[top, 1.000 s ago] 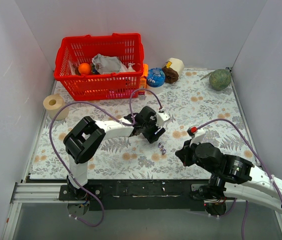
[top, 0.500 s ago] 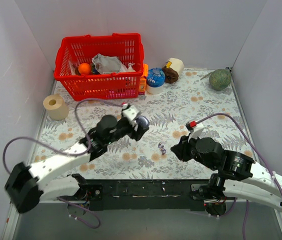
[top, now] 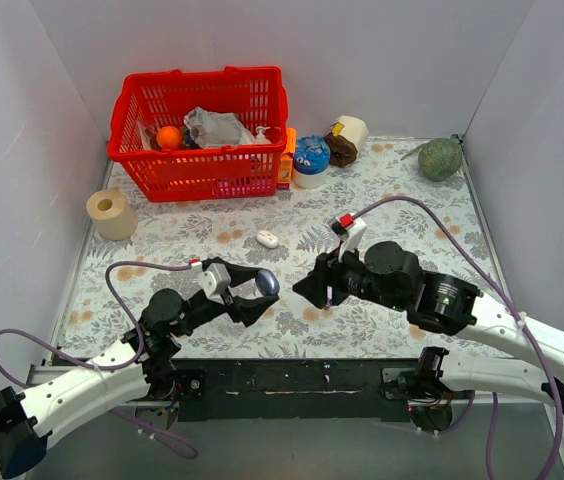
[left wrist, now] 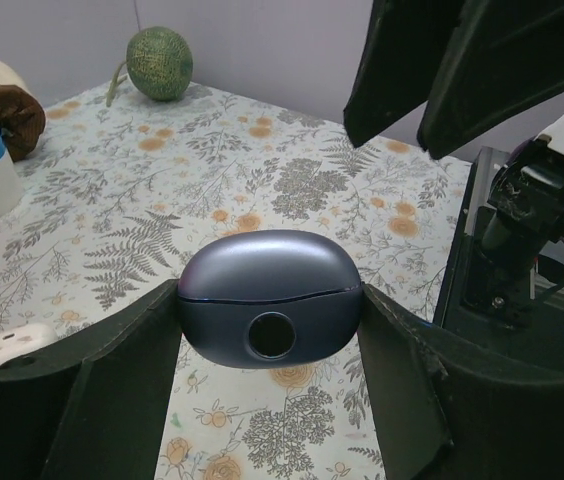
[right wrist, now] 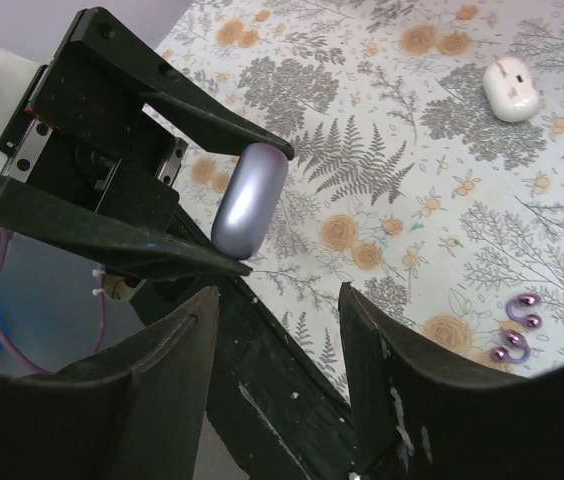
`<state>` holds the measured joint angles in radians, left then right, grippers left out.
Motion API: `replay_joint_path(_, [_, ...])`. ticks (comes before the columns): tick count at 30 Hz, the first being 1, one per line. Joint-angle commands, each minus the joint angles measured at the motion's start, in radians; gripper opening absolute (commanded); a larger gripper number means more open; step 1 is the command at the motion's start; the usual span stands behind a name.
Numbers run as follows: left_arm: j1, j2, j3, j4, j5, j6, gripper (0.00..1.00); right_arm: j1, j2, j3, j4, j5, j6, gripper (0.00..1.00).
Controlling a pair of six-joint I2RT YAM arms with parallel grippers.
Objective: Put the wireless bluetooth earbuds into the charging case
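Note:
The charging case (left wrist: 270, 298), a bluish-lavender pebble with its lid closed, hangs above the mat, and my left gripper (left wrist: 270, 312) is shut on its two sides. From above, the case (top: 267, 284) sits at the tip of the left gripper (top: 259, 294) near the front edge. The right gripper (top: 312, 288) is just right of it, open and empty. In the right wrist view the case (right wrist: 250, 198) is ahead of the right gripper (right wrist: 280, 300). The two purple earbuds (right wrist: 517, 326) lie together on the mat at the lower right. They are hidden under the right gripper in the top view.
A small white pebble-shaped object (top: 267, 239) lies on the mat behind the grippers. A red basket (top: 202, 130) of items stands at the back left, with a paper roll (top: 112, 212) on the left. A blue-topped tub (top: 311, 158) and a green melon (top: 440, 158) sit at the back.
My left arm has swung back toward the near edge, still holding the case. The right gripper has moved left over the earbuds and opened.

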<state>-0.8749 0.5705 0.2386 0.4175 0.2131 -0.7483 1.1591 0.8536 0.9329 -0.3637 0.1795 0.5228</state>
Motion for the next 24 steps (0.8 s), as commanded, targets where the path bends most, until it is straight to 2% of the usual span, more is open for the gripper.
replay_joint_path(1, [-0.009, -0.034, 0.022, -0.017, 0.025, 0.02, 0.0, 0.004, 0.094, 0.096, 0.062, -0.078, -0.033, 0.59])
replay_joint_path(8, [-0.021, -0.037, 0.022, -0.043, 0.025, 0.072, 0.0, 0.008, 0.191, 0.155, 0.074, -0.064, -0.041, 0.64])
replay_joint_path(9, [-0.024, -0.035, 0.022, -0.046, 0.023, 0.079, 0.0, 0.008, 0.212, 0.165, 0.062, -0.06, -0.049, 0.7])
replay_joint_path(12, [-0.03, -0.032, 0.027, -0.052, 0.014, 0.11, 0.0, 0.008, 0.263, 0.21, 0.034, -0.052, -0.058, 0.76])
replay_joint_path(17, [-0.042, -0.018, 0.047, -0.077, 0.003, 0.159, 0.0, 0.008, 0.315, 0.244, -0.003, -0.034, -0.066, 0.79])
replay_joint_path(24, [-0.05, -0.026, 0.067, -0.091, -0.017, 0.199, 0.0, 0.008, 0.371, 0.248, -0.046, -0.041, -0.066, 0.77])
